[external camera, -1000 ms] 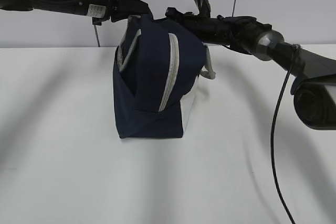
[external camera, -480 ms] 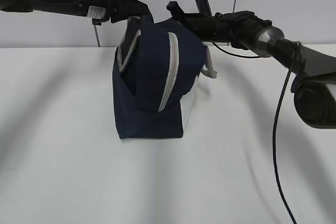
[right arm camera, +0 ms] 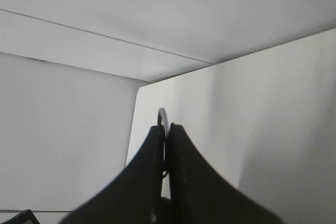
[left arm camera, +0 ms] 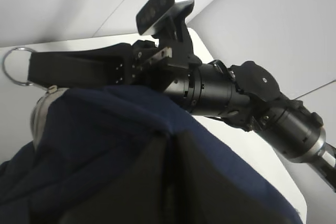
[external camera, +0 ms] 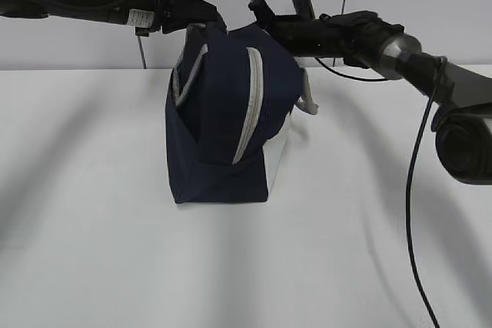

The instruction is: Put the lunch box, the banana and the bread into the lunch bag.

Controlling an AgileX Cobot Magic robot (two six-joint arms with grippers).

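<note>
Counter [external camera: 92,251] space lay bare on every side of the lunch bag [external camera: 223,136], which stood upright near the back edge. At its top right, the right gripper [right arm camera: 165,145] was pinched tight on the zipper's metal ring [left arm camera: 11,66]. The left gripper [external camera: 201,19] met the bag's upper left corner; its grip could not be told.

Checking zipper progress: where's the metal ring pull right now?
The ring pull sits at the left wrist view's far left, pinched in the right gripper, just above the lunch bag.

White table [external camera: 92,251], grey wall [external camera: 430,5]
</note>
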